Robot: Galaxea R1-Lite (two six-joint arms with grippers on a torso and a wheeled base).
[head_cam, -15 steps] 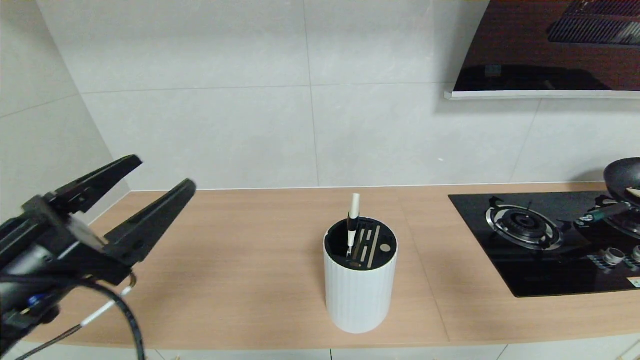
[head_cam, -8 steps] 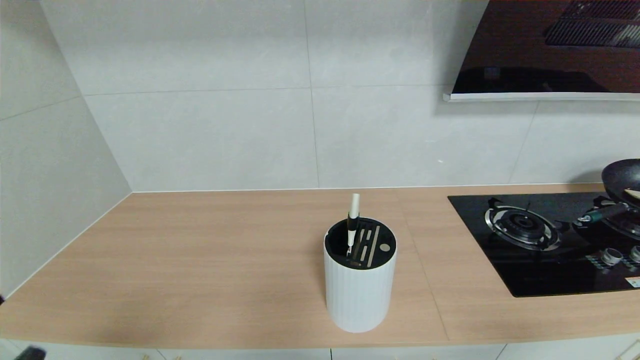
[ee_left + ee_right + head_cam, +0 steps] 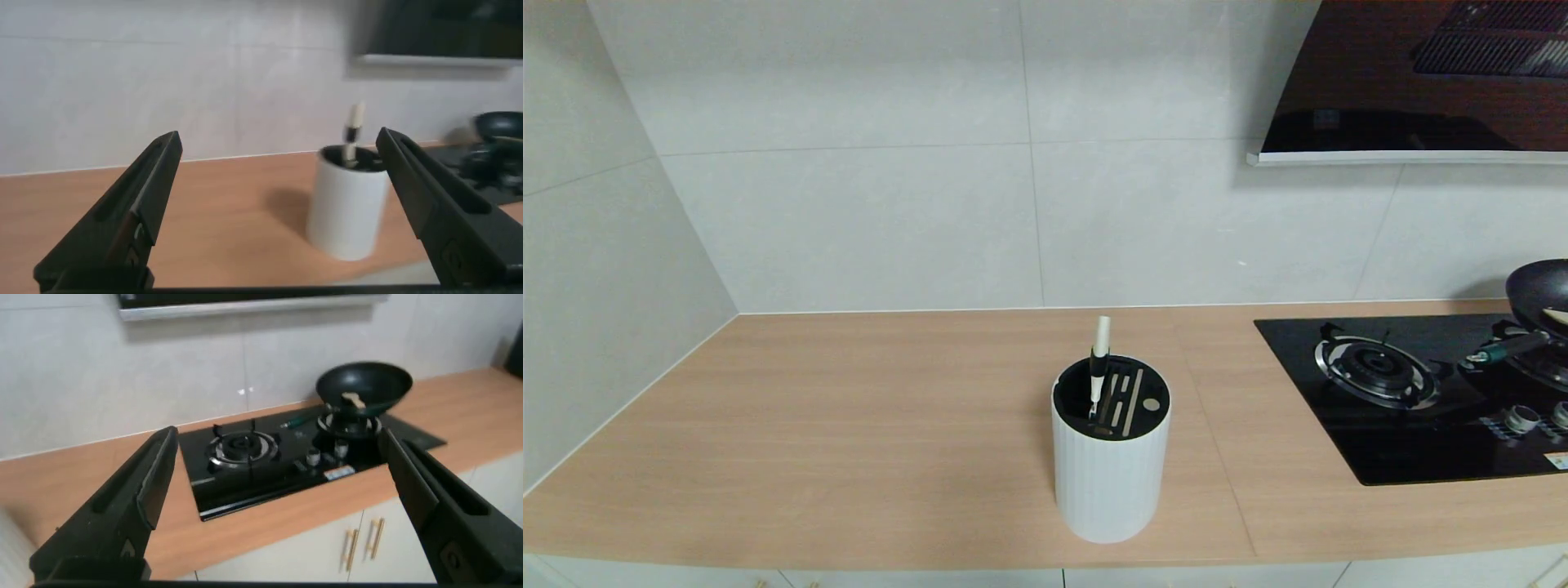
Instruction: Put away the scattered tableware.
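**Operator:** Where is the tableware, and what are my end effectors doing?

**Spotter:** Your slim utensil with a cream handle and black collar [image 3: 1099, 353] stands upright in a slot of the white ribbed cylindrical holder [image 3: 1109, 482]. The holder sits on the pale wooden worktop [image 3: 849, 441]. Your left end effector [image 3: 276, 139] is released, its fingers spread wide with nothing between them, and it faces the holder. Your right end effector [image 3: 278, 434] is also released and empty. It faces the black gas hob [image 3: 1405, 392], well to the holder's right.

**Operator:** How would the utensil handle?

**Spotter:** I judge it light, stiff, thin and probably slick. Take it by the cream handle above the holder's rim and clench gently. Lift it straight up, or the holder may tip.
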